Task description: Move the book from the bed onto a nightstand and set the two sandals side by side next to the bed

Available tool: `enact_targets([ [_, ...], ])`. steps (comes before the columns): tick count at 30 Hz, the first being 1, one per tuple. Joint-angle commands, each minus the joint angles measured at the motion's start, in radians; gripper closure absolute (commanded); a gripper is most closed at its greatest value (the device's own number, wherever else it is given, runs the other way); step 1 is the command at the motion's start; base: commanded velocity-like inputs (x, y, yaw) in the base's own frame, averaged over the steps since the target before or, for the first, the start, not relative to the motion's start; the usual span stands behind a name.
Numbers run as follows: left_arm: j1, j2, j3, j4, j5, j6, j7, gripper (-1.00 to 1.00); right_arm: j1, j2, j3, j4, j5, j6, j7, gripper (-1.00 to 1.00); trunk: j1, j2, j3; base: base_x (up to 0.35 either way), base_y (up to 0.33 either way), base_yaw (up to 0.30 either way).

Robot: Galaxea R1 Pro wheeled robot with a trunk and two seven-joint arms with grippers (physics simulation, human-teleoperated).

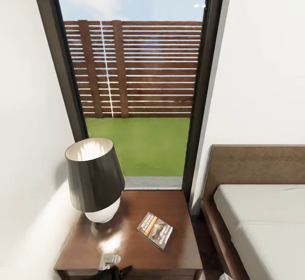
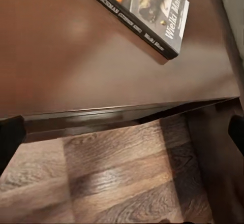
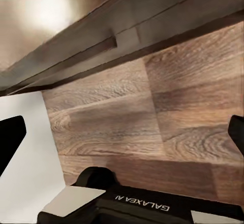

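Note:
The book (image 1: 154,230) lies flat on the dark brown nightstand (image 1: 178,250), right of its middle, cover up with the orange band showing. In the left wrist view the book (image 2: 147,10) rests beyond the nightstand's front edge (image 2: 117,116). My left gripper (image 2: 122,137) hovers open and empty over that edge, its dark fingertips (image 2: 10,142) spread far apart. My right gripper (image 3: 122,137) hangs open and empty above the wood floor (image 3: 152,117), by the nightstand's drawer front (image 3: 101,36). The bed (image 1: 262,229) stands just right of the nightstand. The sandals are out of view.
A lamp (image 1: 95,178) with a dark shade fills the nightstand's left half. A tall dark-framed window (image 1: 140,102) is behind it, and a white wall (image 1: 25,144) closes the left side. A narrow strip of floor (image 1: 207,246) separates nightstand and bed. My base (image 3: 142,203) is below the right gripper.

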Motion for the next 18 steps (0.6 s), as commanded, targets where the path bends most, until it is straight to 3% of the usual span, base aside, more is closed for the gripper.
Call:
enact_targets([
  [1,-0.001,-0.004,-0.009,0.017,0.005,-0.032,0.029,-1.0,0.0,0.0,0.006,0.015,-0.01,-0.013,0.001,-1.0,-0.004,0.007,0.002,0.0,0.0,0.0],
  [4,-0.001,-0.019,-0.01,0.074,0.003,-0.067,0.071,-1.0,0.0,0.0,0.007,0.106,-0.008,-0.068,-0.002,-1.0,-0.016,0.028,0.012,0.0,0.0,0.0],
  [8,0.0,-0.019,-0.009,0.117,0.002,-0.078,0.083,-1.0,0.002,0.0,0.008,0.144,0.006,-0.152,-0.006,-1.0,-0.031,0.056,0.024,0.0,0.0,0.0],
  [11,0.0,-0.017,-0.009,0.171,0.002,-0.096,0.087,-1.0,0.04,0.001,0.008,0.153,0.045,-0.187,-0.008,-1.0,-0.042,0.077,0.034,0.0,0.0,0.0],
  [14,0.019,-0.016,-0.01,0.202,0.003,-0.157,0.139,-1.0,0.085,0.002,0.008,0.157,0.105,-0.201,-0.011,-1.0,-0.054,0.098,0.043,0.0,0.0,0.0],
  [18,0.076,-0.018,-0.011,0.207,0.001,-0.205,0.202,-1.0,0.098,0.002,0.007,0.158,0.122,-0.205,-0.012,-1.0,-0.069,0.126,0.056,0.0,0.0,0.0],
])
